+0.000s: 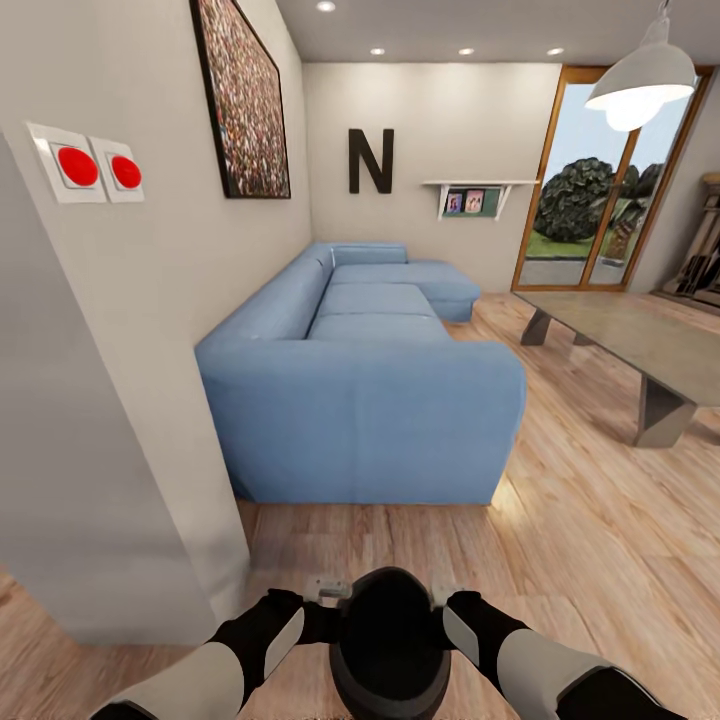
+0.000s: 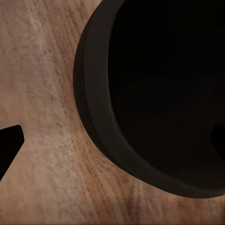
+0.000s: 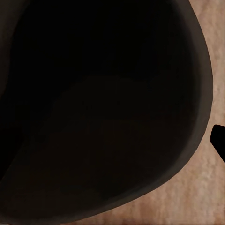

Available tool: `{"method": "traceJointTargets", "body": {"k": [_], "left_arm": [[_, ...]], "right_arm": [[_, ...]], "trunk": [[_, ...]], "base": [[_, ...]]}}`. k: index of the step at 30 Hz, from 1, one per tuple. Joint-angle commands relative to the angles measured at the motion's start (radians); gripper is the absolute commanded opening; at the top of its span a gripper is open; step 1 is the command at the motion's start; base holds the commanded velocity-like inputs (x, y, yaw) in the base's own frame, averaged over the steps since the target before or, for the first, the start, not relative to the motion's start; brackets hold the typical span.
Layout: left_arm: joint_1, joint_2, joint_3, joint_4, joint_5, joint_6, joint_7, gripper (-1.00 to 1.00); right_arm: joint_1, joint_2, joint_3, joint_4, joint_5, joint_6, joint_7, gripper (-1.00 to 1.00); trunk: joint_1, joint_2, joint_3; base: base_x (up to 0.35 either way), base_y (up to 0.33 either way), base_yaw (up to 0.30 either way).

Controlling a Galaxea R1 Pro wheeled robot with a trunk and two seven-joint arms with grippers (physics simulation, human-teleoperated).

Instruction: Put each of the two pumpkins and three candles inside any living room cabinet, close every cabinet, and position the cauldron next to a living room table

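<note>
Light wood planks [image 1: 560, 560] run under me, and just ahead of my trunk I hold the black cauldron [image 1: 390, 640] between both arms, my left pincer [image 1: 328, 592] on one side of its rim and my right pincer [image 1: 446, 598] on the other. Whether either is clamped on the rim I cannot tell; the pot hides the fingertips. Beyond it stands the blue sofa [image 1: 370, 390], a grey wall corner [image 1: 100, 450] beside it, then the grey tabletop [image 1: 640, 335], partly cut off. Farthest, a black N [image 1: 370, 160].
</note>
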Motion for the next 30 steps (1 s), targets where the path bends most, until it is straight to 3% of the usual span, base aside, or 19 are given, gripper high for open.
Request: {"method": "traceJointTargets", "body": {"k": [1, 10, 30], "left_arm": [[-0.001, 0.000, -0.001, -0.001, 0.004, 0.004, 0.000, 1.00], [-0.001, 0.000, -0.001, -0.001, 0.004, 0.004, 0.000, 1.00], [-0.001, 0.000, -0.001, 0.022, 0.003, 0.003, 0.000, 1.00]], "right_arm": [[-0.001, 0.000, 0.008, -0.001, -0.007, 0.004, 0.000, 1.00], [0.000, 0.000, 0.008, -0.001, -0.008, 0.004, 0.000, 1.00], [0.000, 0.000, 0.008, -0.001, -0.008, 0.003, 0.000, 1.00]], "trunk": [[0.004, -0.008, -0.004], [0.038, -0.071, -0.032], [0.038, -0.071, -0.032]], "base": [[0.000, 0.000, 0.000], [0.000, 0.000, 0.000], [0.033, -0.040, 0.000]]}}
